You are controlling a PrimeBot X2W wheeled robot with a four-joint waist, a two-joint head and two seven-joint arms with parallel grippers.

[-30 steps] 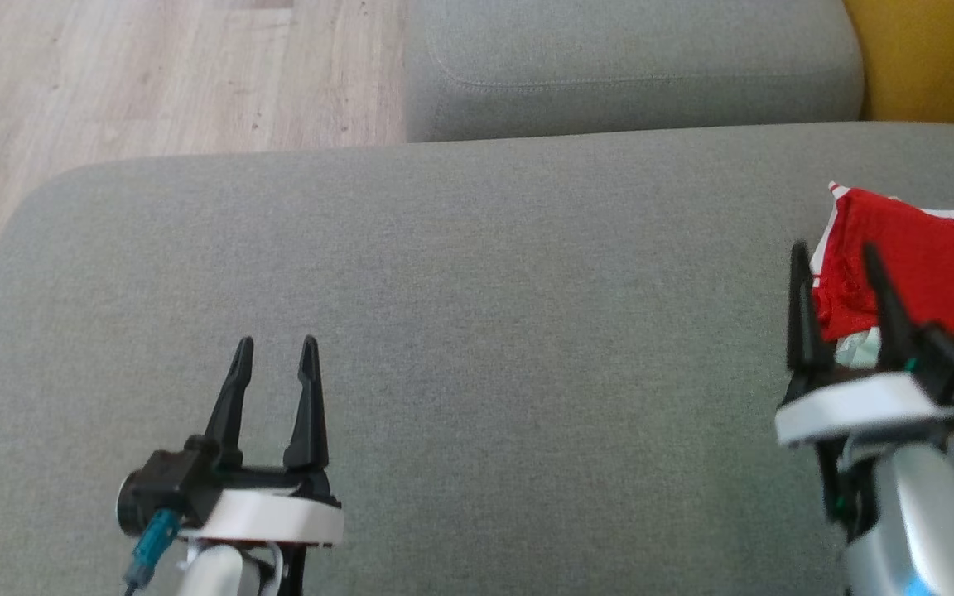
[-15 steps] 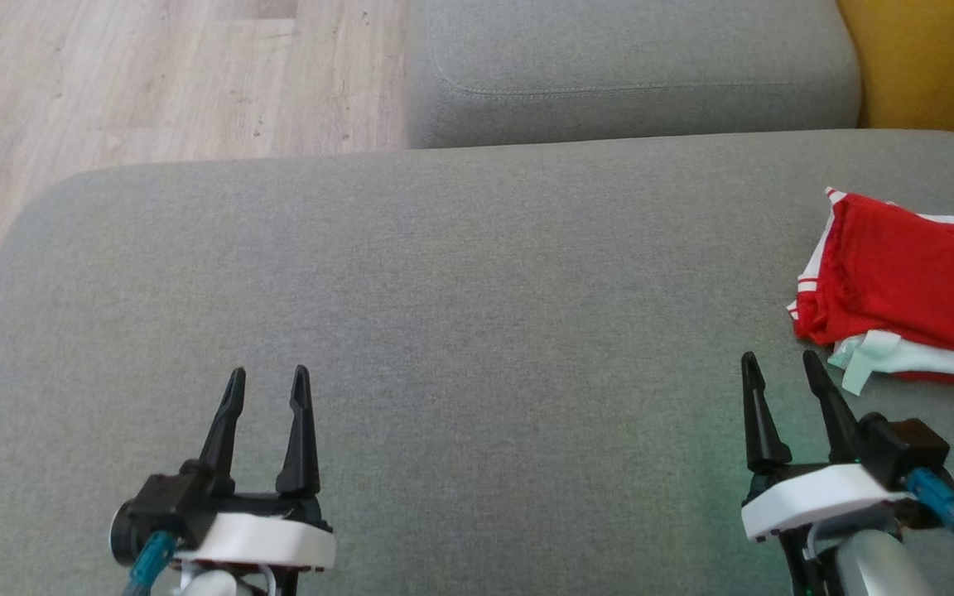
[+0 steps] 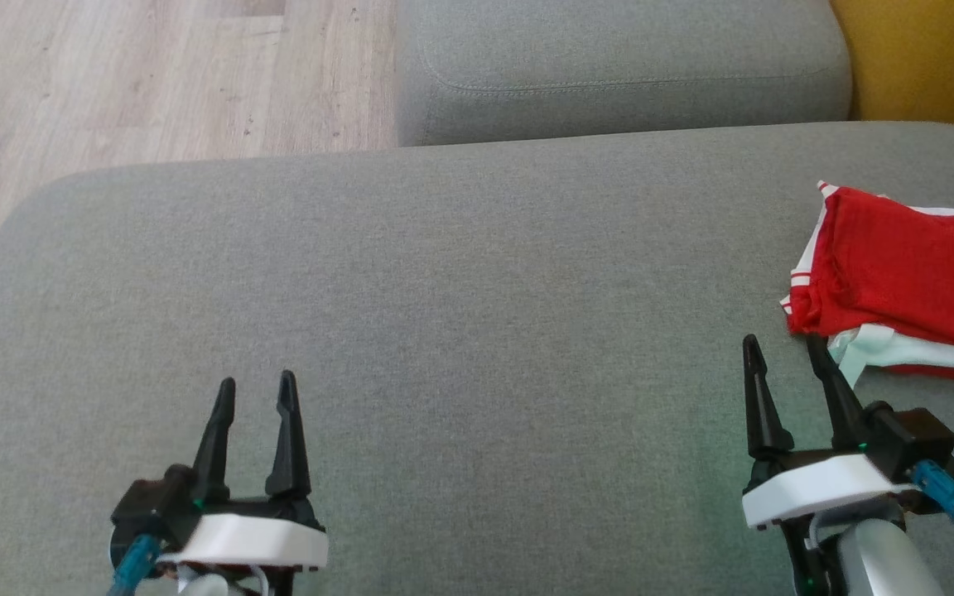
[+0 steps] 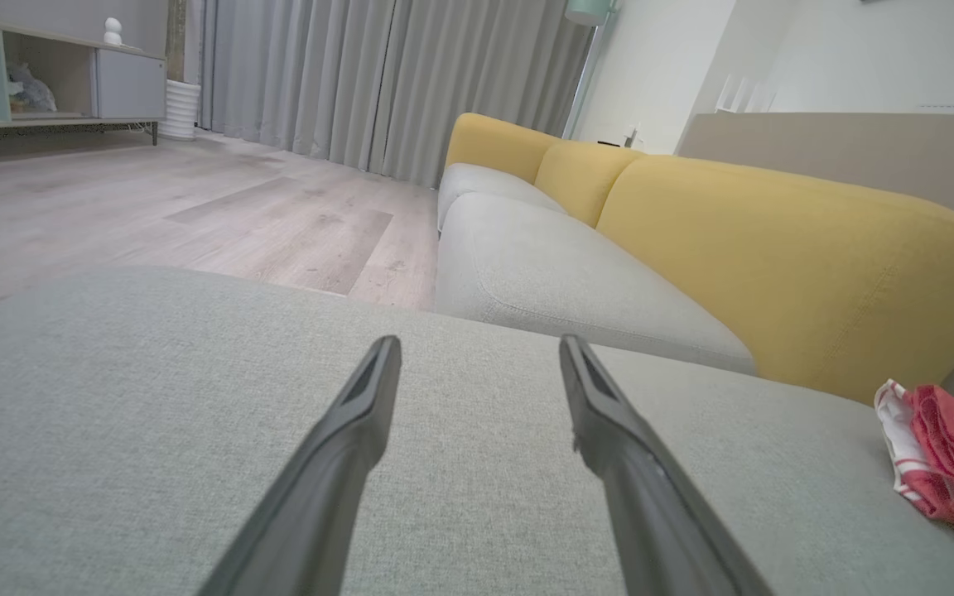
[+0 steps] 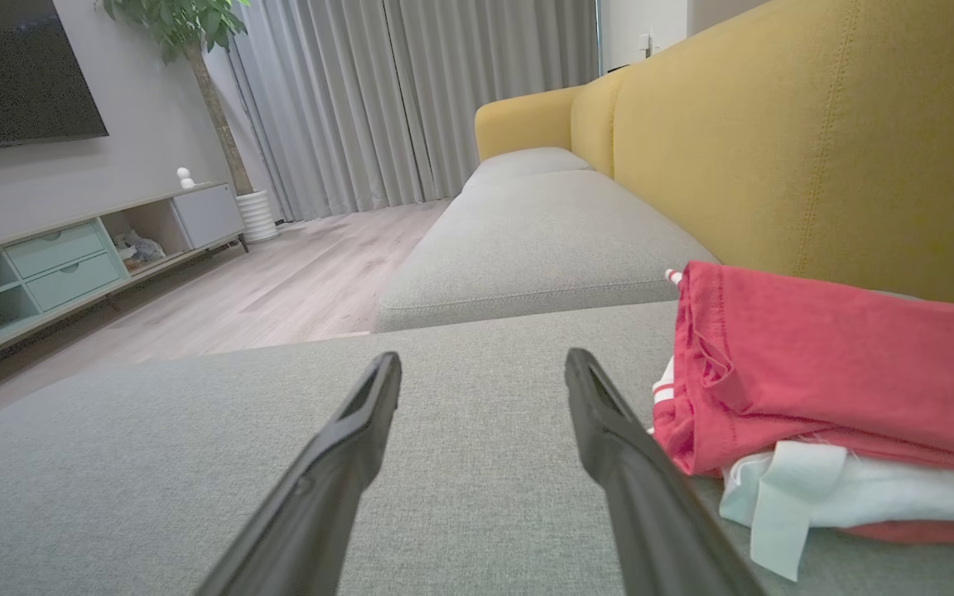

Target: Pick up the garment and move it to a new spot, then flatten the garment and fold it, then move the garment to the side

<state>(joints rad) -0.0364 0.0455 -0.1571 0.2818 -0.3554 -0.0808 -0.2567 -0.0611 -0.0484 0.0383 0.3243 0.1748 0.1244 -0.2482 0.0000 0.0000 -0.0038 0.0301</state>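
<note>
Since the folded garment (image 3: 899, 265) lies at the frame's right edge, seemingly set aside, left pincer (image 3: 256, 379) and right pincer (image 3: 782, 339) gape empty.

No readable text, labels, brands, numbers or signs anywhere.

So the garment (image 3: 899, 273) lies on the big seat cushion (image 3: 444, 273) right at its right edge, closer to the far edge than the near one; the backrest (image 3: 924, 58) stands just past it on that side; a second cushion (image 3: 622, 74) butts up against the right half of the far edge; floor (image 3: 113, 74) lies beyond the far-left corner; left gripper (image 3: 255, 379) hangs over the near-left part, well apart from the garment; right gripper (image 3: 782, 339) is over the near-right part, just beside the garment's near-left corner.
</note>
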